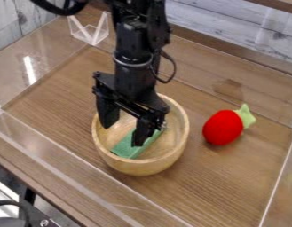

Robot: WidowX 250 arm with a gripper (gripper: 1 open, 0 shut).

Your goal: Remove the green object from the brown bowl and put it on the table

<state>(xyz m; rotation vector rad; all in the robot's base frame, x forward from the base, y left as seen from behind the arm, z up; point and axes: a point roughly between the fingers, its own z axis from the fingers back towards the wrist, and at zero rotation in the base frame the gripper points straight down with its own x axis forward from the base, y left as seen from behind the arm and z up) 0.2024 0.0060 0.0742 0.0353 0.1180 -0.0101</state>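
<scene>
The brown bowl (pixel 113 160) sits on the table (pixel 219 191) near the front middle. Inside it lies the green object (pixel 138 149), a flat green block leaning against the bowl's inner wall, partly hidden by the fingers. My gripper (pixel 125 131) points straight down into the bowl, open, with one dark finger (pixel 107 117) on the left and the other in front of the block's middle. The frames do not let me tell whether a finger touches the block.
A red strawberry-like toy (pixel 224 127) with a green leaf lies to the right of the bowl. Clear acrylic walls (pixel 18 133) run around the table's edges. A clear stand (pixel 91 32) sits at the back left.
</scene>
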